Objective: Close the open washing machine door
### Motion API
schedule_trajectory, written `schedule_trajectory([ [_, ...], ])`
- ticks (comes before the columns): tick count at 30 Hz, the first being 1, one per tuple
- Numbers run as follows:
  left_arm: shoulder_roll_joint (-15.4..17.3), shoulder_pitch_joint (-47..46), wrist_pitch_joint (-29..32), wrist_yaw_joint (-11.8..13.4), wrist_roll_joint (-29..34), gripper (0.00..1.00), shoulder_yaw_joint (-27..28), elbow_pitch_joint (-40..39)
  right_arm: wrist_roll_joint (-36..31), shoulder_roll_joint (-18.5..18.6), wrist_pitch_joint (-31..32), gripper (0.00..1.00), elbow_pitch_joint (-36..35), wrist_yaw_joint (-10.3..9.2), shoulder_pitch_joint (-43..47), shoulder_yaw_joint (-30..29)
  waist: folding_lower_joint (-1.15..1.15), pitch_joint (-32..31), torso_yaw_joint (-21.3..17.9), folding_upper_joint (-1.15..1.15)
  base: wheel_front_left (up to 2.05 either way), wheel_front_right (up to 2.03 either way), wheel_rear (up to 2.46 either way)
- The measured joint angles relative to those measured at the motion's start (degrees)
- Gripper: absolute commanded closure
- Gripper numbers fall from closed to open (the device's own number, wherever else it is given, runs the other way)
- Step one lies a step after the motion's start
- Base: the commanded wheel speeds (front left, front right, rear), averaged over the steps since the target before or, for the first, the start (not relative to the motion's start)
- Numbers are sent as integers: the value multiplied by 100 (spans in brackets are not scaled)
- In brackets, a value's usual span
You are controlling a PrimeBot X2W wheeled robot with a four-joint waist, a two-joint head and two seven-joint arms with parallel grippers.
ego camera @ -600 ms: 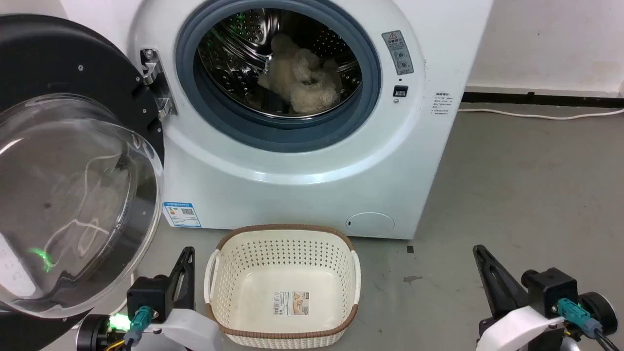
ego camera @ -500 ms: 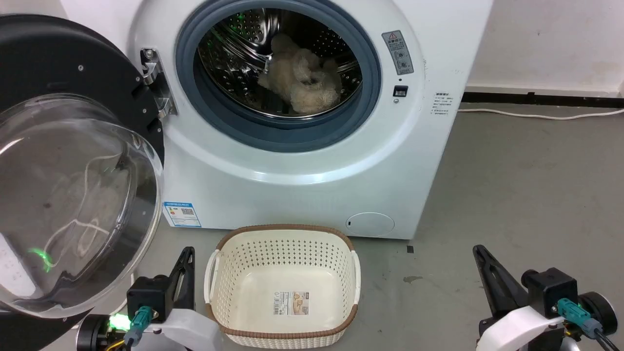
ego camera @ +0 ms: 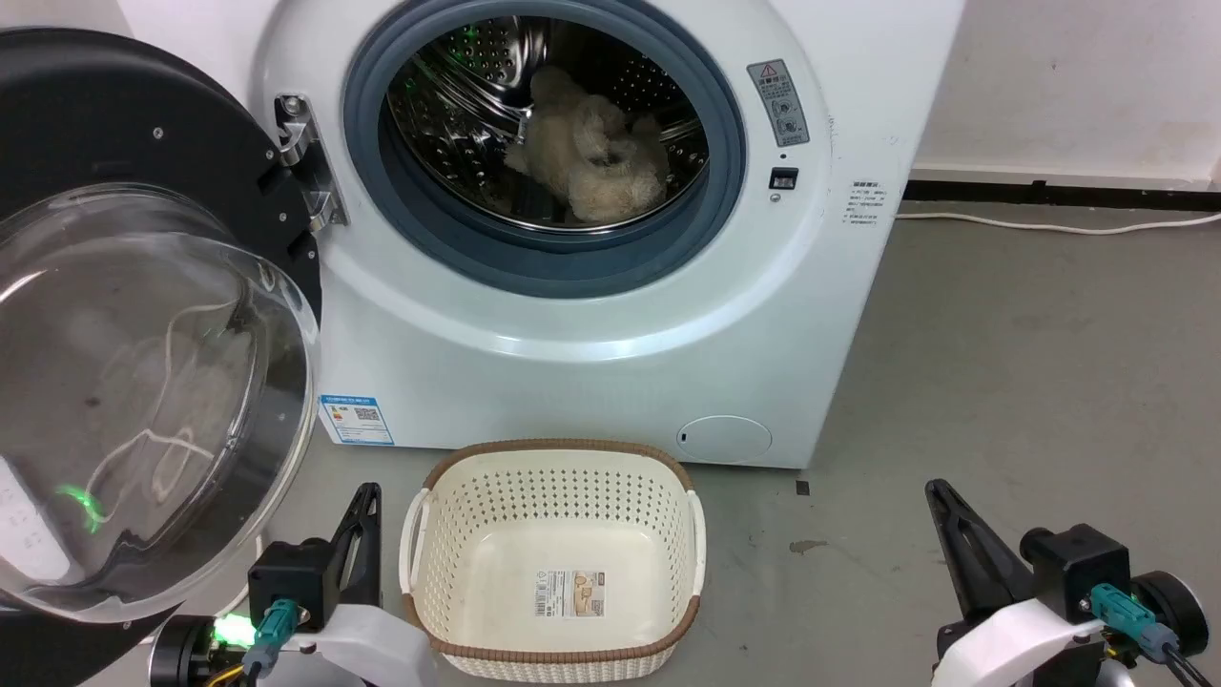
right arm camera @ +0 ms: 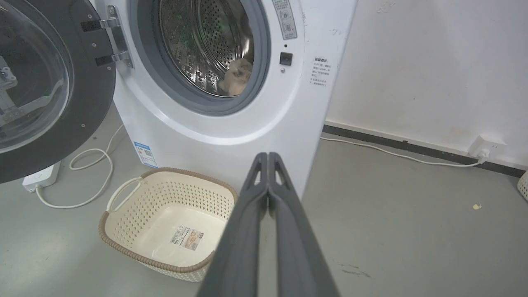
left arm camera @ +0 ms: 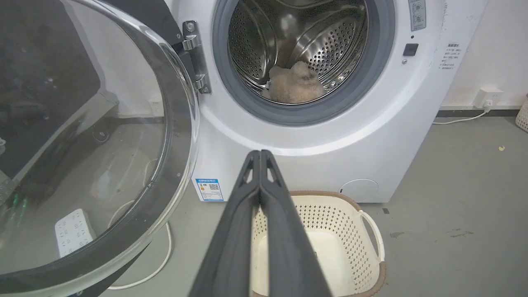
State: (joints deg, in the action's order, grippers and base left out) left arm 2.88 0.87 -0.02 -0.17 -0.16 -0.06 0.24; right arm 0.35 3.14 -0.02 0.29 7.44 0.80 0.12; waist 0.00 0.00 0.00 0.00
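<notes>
The big round black washing machine door (ego camera: 143, 382), with its clear glass bowl, hangs wide open at the left of the boxy white washing machine (ego camera: 591, 353). A cream plastic basket with holes (ego camera: 558, 448) sits on the floor in front. The left gripper (left arm camera: 260, 154) and right gripper (right arm camera: 268, 156) hang low on either side of it, fingers pressed together, holding nothing.

I am in a plain laundry corner, more test room than home: a white washing machine (ego camera: 572, 363) on bare grey concrete floor (ego camera: 1030, 382), a scuffed white wall (right arm camera: 433, 74), a cream basket (ego camera: 563, 445), a power strip (right arm camera: 41, 176) lying loose.
</notes>
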Motion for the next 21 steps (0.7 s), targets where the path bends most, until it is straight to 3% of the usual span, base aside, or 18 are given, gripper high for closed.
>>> schedule_trajectory([
  [18, 0, 1, 0, 0, 0, 100, 0, 0, 1, 0, 0, 100, 1, 0, 1, 1, 0, 0, 0, 0, 0, 0, 0],
  [19, 0, 2, 0, 0, 0, 0, -2, 2, 2, 0, 0, 0, 2, 0, 4, 3, 0, 0, 0, 0, 0, 0, 0],
  [21, 0, 3, 0, 0, 0, 0, -2, 3, 3, 1, 0, 0, 4, 0, 4, 5, 0, 0, 0, 0, 0, 0, 0],
])
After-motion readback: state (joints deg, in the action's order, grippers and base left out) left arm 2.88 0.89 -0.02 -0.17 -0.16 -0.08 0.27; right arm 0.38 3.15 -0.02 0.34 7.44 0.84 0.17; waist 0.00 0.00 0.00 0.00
